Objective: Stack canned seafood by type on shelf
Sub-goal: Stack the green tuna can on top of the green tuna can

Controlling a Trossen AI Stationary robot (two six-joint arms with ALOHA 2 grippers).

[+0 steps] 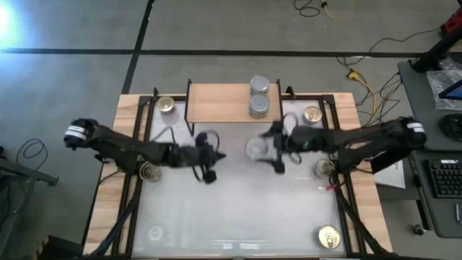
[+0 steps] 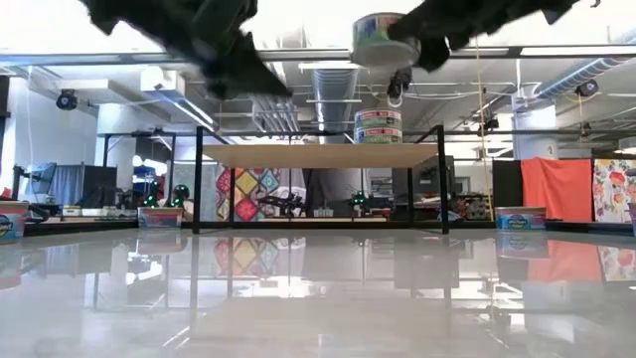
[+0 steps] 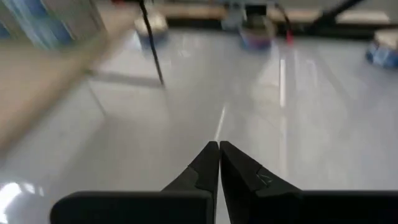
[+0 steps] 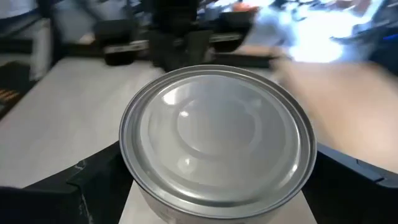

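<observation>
A silver-grey lid tops the tin (image 4: pixel 217 140) at frame centre, gold lids mark the tins (image 1: pixel 328 237) at lower right, the shelf (image 1: pixel 220 102) is light wood on black legs, and the table (image 1: pixel 238 209) is glossy white.

- The left arm (image 1: pixel 137 148) is dark, with a white band near its outer end.
- The right arm (image 1: pixel 361 137) looks the same.
</observation>
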